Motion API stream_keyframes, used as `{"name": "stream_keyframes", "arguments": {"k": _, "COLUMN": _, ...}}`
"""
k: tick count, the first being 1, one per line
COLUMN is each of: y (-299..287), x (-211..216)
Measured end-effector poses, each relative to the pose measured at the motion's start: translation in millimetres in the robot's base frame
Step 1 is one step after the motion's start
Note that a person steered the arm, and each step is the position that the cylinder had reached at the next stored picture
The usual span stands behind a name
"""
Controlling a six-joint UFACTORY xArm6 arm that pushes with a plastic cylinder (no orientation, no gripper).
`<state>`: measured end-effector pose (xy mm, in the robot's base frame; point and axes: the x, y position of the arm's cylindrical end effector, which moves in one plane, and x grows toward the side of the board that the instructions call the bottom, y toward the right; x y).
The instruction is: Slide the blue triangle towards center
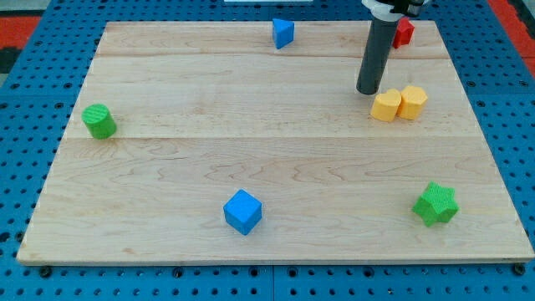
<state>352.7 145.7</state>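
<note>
The blue triangle (283, 33) sits near the top edge of the wooden board (209, 125), a little right of the middle. My tip (369, 91) rests on the board at the upper right, well to the right of and below the triangle. It is just left of and above two yellow blocks (399, 104) that sit side by side, and it stands close to them.
A red block (405, 32) sits at the top right, partly behind the rod. A green cylinder (99, 121) is at the left edge. A blue cube (242, 211) is at the bottom centre. A green star (435, 204) is at the bottom right.
</note>
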Motion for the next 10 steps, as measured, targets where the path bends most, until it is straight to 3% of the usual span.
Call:
{"name": "stream_keyframes", "arguments": {"k": 7, "y": -13.1, "x": -34.5}}
{"name": "stream_keyframes", "arguments": {"k": 9, "y": -50.3, "x": -131.8}}
{"name": "stream_keyframes", "arguments": {"k": 10, "y": -66.1, "x": -156.7}}
